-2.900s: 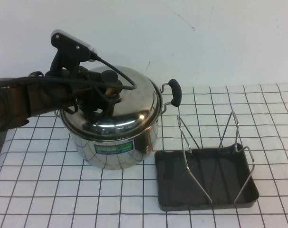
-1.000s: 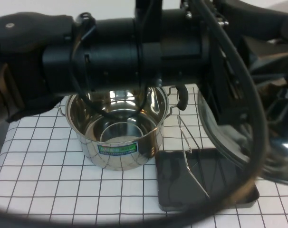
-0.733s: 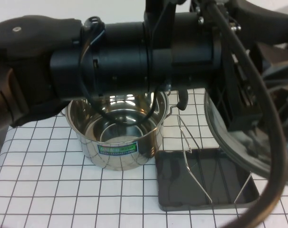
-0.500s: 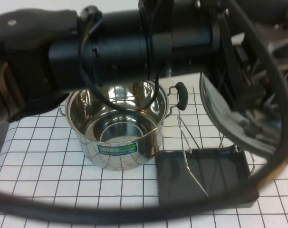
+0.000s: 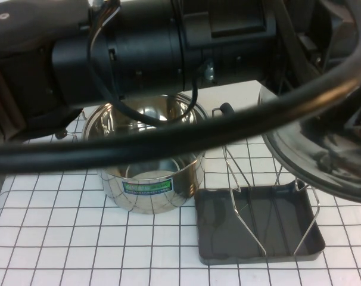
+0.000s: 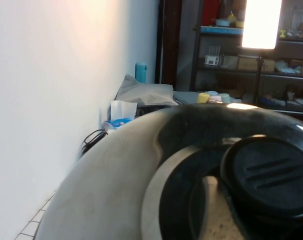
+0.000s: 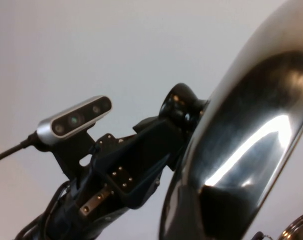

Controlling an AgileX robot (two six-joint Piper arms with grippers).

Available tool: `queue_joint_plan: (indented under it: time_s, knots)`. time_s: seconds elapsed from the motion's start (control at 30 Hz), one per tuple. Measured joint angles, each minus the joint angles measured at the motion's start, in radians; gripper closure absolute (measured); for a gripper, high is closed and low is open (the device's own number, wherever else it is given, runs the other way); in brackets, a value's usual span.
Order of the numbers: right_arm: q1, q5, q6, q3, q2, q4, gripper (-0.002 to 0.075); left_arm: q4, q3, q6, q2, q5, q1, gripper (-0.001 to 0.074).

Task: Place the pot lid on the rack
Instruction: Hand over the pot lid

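The pot lid (image 5: 314, 156) hangs tilted on edge, high above the right side of the rack (image 5: 247, 179). My left arm (image 5: 156, 44) stretches across the top of the high view. My left gripper (image 7: 164, 125) is shut on the lid's black knob (image 7: 179, 107). The left wrist view shows the lid's dome (image 6: 116, 190) and the knob (image 6: 271, 175) up close. My right gripper sits close by the lid's rim (image 7: 246, 130) and shows only as a dark shape (image 7: 191, 215). The rack's prongs hold nothing.
The open steel pot (image 5: 146, 173) with a green label stands left of the dark grey tray (image 5: 216, 238), with one black handle (image 5: 226, 109) towards the rack. A thick black cable (image 5: 186, 134) crosses the high view. A checked cloth (image 5: 79, 238) covers the table.
The lid has come off the pot in my left gripper and moved right, above the rack. In the last half second it has shifted a little further right and the cable has swung upward.
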Motion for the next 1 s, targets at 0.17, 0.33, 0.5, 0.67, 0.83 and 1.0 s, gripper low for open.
queue_joint_plan:
  time_s: [0.17,0.33,0.5,0.67,0.83,1.0]
  knots:
    - [0.001,0.0,0.022,-0.001,0.0,0.008,0.0276,0.006,-0.001,-0.003,0.004,0.027,0.002,0.0408]
    - [0.001,-0.002,0.03,-0.002,0.015,0.021,0.0394,0.01,-0.003,-0.003,0.032,0.065,0.002,0.0408]
    - [0.001,0.005,0.037,-0.002,0.041,0.031,0.0498,0.016,-0.003,-0.005,0.067,0.09,0.004,0.0408]
    - [0.002,0.038,-0.029,-0.007,0.043,0.046,0.0587,0.018,-0.003,-0.018,0.078,0.094,0.004,0.0409]
    - [0.002,0.038,-0.098,-0.007,0.043,0.048,0.0589,0.014,-0.003,-0.025,0.078,0.104,0.004,0.0308]
    - [0.002,0.04,-0.156,-0.007,0.045,0.044,0.0597,0.061,-0.003,-0.048,0.078,0.12,0.004,0.019]
